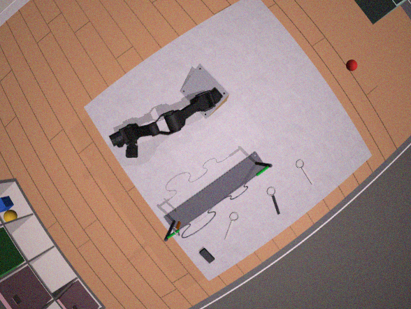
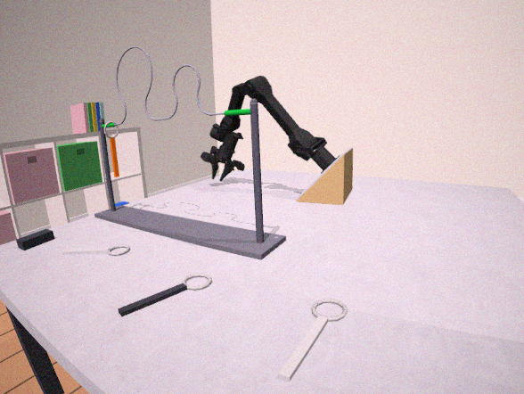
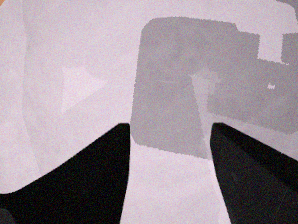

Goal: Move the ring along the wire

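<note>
My gripper (image 1: pixel 126 140) (image 2: pixel 216 179) (image 3: pixel 170 133) points down with its fingers spread partway, nothing between them. From it, the orange handle (image 1: pixel 178 225) (image 2: pixel 114 158) lies down and to the right in the top view, well apart. Its long axis hangs near upright below the ring (image 2: pixel 104 130), on the green part beside the post (image 1: pixel 170 228) (image 2: pixel 107 169). I judge I must swing across to it, keeping off the grey wire. Beyond, one compartment of the shelf unit (image 1: pixel 41 254) (image 2: pixel 143 165) holds a yellow ball (image 1: pixel 10 215) and a blue block (image 1: pixel 6 203).
</note>
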You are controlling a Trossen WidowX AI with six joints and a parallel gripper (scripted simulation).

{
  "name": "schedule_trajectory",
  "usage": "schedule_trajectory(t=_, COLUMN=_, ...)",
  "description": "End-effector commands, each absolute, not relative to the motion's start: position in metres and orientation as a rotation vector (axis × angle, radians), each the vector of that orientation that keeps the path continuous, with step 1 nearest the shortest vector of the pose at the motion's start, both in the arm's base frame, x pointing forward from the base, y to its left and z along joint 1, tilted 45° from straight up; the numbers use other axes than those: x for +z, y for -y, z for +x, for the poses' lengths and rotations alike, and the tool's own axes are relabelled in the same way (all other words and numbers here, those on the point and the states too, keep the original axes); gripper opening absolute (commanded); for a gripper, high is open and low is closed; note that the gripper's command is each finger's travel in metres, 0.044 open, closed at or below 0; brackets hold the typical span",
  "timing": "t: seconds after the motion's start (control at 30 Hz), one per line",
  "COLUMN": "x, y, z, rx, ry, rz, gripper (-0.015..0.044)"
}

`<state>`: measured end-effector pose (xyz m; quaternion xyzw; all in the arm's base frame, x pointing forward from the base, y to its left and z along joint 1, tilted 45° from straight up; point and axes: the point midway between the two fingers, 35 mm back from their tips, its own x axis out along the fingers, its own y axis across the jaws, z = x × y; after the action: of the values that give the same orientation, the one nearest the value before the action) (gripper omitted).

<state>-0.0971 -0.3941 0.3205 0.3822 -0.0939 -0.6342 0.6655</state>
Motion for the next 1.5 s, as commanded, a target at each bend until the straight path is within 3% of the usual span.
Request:
schedule_trajectory(t=0.0, x=0.349, y=0.417, z=-0.059, rx=-1.281, ry=0.110, rz=0.587, gripper=0.0160)
schedule_trajectory(t=0.3, x=0.387, y=0.439, z=0.066, rx=-0.819, ry=-0.020, rz=0.043, gripper=0.0160)
schedule_trajectory(t=0.7, x=0.405, y=0.402, z=0.208, rx=-0.199, ry=0.036, rz=-0.646, gripper=0.0160)
schedule_trajectory(t=1.17, x=0.403, y=0.385, z=0.239, rx=-0.066, ry=0.076, rz=-0.825, gripper=0.0160)
schedule_trajectory(t=1.47, x=0.442, y=0.350, z=0.286, rx=-0.068, ry=0.081, rz=-0.824, gripper=0.0160)
